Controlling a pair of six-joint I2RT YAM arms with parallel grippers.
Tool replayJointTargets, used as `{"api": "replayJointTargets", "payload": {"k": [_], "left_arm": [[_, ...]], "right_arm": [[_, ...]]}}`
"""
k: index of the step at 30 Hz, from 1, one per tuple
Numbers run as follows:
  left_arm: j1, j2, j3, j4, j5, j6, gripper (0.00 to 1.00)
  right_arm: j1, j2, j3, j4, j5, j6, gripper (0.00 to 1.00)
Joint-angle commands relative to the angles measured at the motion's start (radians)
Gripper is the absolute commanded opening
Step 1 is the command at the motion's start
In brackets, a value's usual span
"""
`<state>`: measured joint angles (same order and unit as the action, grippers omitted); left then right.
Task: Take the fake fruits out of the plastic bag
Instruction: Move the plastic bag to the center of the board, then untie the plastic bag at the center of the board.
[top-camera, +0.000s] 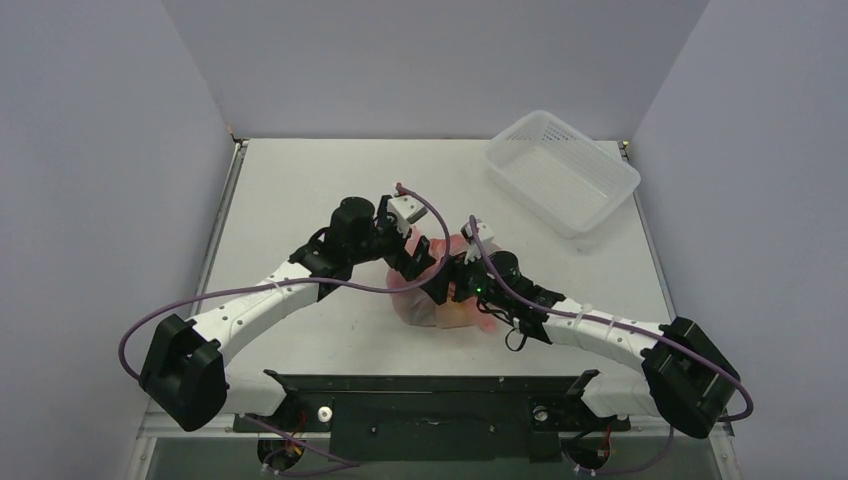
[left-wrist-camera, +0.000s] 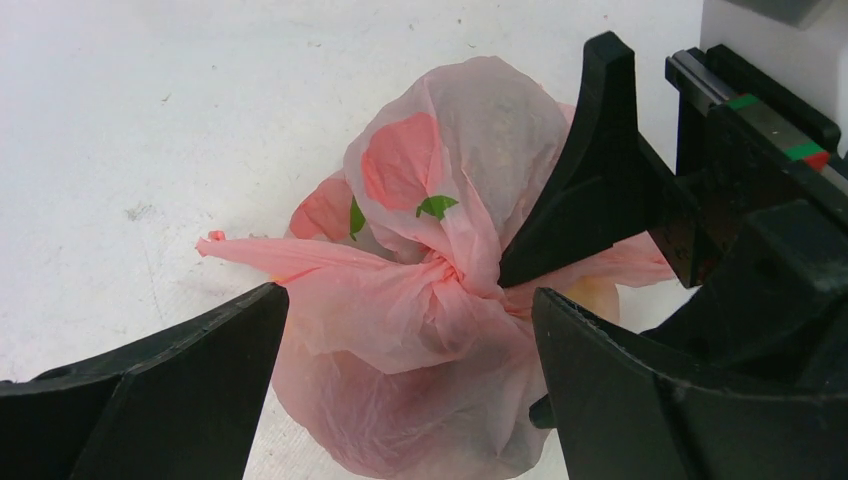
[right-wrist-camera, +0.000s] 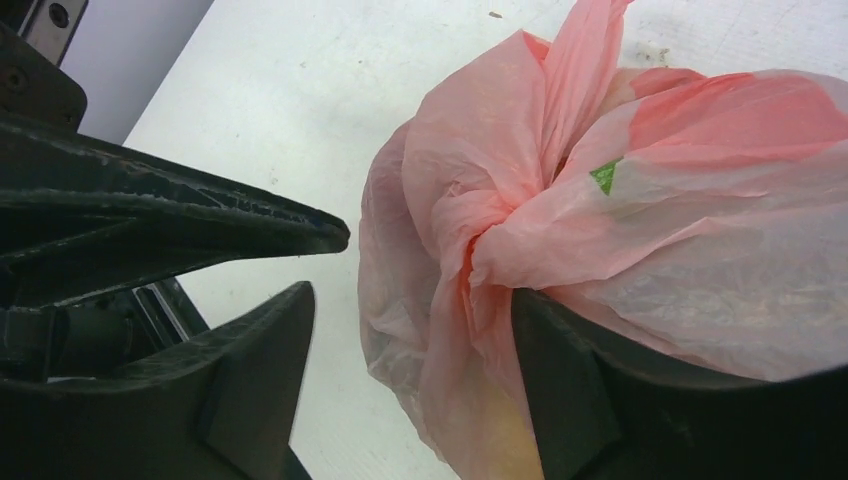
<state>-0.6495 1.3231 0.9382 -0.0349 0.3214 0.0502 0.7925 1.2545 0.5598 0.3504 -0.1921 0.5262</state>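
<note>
The plastic bag (top-camera: 425, 305) is pink, crinkly and tied shut in a knot (left-wrist-camera: 455, 270), and it lies mid-table. The fake fruits are hidden inside. Only a yellow-orange tint (right-wrist-camera: 510, 430) shows through the film, also in the left wrist view (left-wrist-camera: 592, 296). My left gripper (left-wrist-camera: 410, 300) is open, its fingers (left-wrist-camera: 180, 370) straddling the bag just below the knot. My right gripper (right-wrist-camera: 412, 295) is open too. Its right finger (right-wrist-camera: 580, 400) presses against the bag under the knot, with a fold of film between the jaws. In the top view both grippers (top-camera: 420, 268) (top-camera: 452, 285) meet over the bag.
A white perforated basket (top-camera: 610, 165) stands at the back right, apart from the arms. The right gripper's finger (left-wrist-camera: 590, 190) crosses the left wrist view, touching the knot. The left gripper's finger (right-wrist-camera: 200, 220) shows in the right wrist view.
</note>
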Motion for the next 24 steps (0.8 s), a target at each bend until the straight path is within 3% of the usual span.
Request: {"api": "replayJointTargets", "payload": {"k": [1,13,17,24], "left_arm": [[-0.012,-0.022,0.035,0.010,-0.005,0.032,0.92],[-0.044,0.065,0.073,-0.031,-0.037,0.038,0.85],[-0.073,0.141,0.122,-0.118,-0.048,0.069,0.76],[-0.102,0.250,0.221,-0.263,-0.078,0.070,0.53]], "right_arm": [[-0.033,-0.052,0.013,0.067,-0.014,0.045,0.70],[-0.178,-0.351,-0.117,-0.132,0.133,0.042,0.68],[-0.180,-0.318,-0.106,-0.135,0.121,0.046,0.66],[-0.175,-0.302,-0.101,-0.129,0.099,0.060,0.64]]}}
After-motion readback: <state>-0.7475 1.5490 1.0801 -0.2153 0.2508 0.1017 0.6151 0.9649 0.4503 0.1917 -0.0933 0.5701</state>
